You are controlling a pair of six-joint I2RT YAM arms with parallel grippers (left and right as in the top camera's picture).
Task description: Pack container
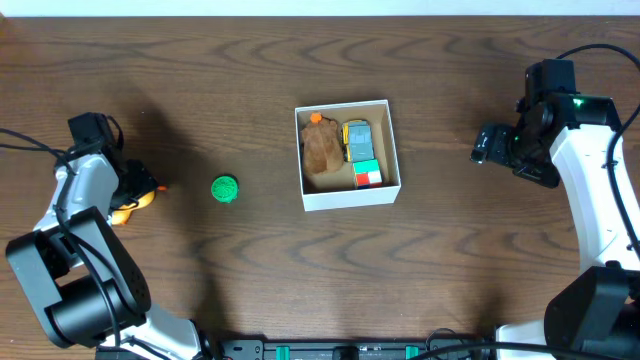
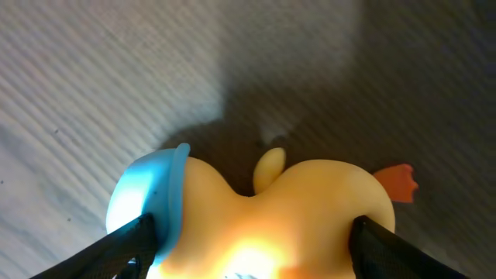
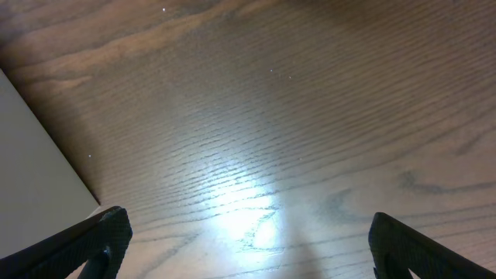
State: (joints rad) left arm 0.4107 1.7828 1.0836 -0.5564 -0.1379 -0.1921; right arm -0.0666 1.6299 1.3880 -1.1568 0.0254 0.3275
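Container [image 1: 352, 197] holding three toys [image 1: 356, 140]; one green disc [image 1: 224, 188] at its 9 o'clock; left jaws clamped on one duck [image 2: 310, 201], right jaws wide, empty.

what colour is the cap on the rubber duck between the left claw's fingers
Light blue cap on the yellow rubber duck; it shows best in the left wrist view.

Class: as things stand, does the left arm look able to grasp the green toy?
Probably not yet: the left end effector is shut on the yellow duck. The green toy lies nearby, bare table between.
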